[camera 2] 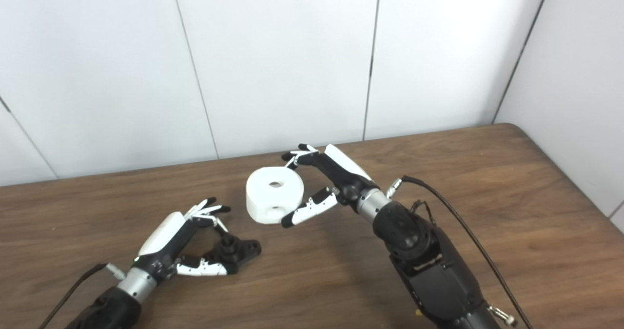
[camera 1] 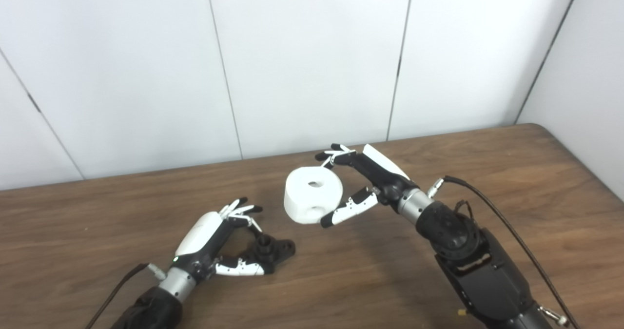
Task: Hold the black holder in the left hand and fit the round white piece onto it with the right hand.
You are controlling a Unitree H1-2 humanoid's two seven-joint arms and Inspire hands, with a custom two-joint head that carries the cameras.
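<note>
A: Where's the holder?
B: Gripped in the left hand.
A: And the white piece?
B: Gripped in the right hand, above the table.

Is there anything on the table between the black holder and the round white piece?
No. Both eye views show only bare wooden table between the black holder and the round white piece.

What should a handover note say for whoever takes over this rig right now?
Left robot hand: closed on the holder, gripping it between thumb and fingers.
Right robot hand: shut on the white piece, carried above the table, beyond and right of the holder.
Done: white piece picked up.
Left: bring the piece over, fit it on.
</note>
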